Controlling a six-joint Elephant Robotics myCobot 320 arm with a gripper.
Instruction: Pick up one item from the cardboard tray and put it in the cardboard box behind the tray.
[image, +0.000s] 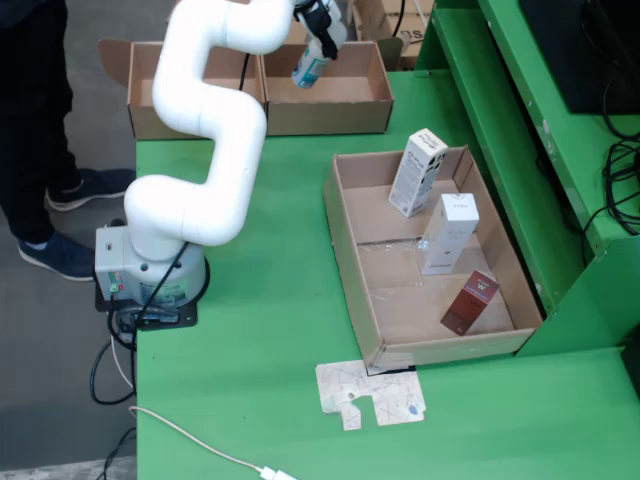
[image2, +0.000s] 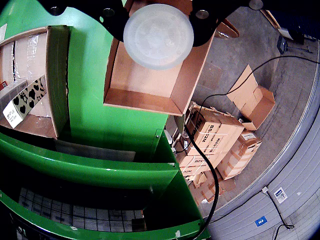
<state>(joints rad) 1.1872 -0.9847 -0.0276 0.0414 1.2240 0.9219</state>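
Three cartons (image: 448, 233) fill the tray (image: 352, 270); gripper (image: 318, 42) clasps a bottle (image: 309, 66) over the box (image: 370, 100).

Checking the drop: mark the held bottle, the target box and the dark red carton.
held bottle (image: 310, 68): fixed view, lower body.
target box (image: 330, 118): fixed view, front wall.
dark red carton (image: 470, 302): fixed view, front face.

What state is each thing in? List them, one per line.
Bottle: held by the pincer above the back box, tilted.
Back box: open, looks empty under the bottle.
Tray: open, three boxes inside.
White patterned box: upright, leaning.
Plain white box: upright.
Dark red box: leaning near the tray's front.
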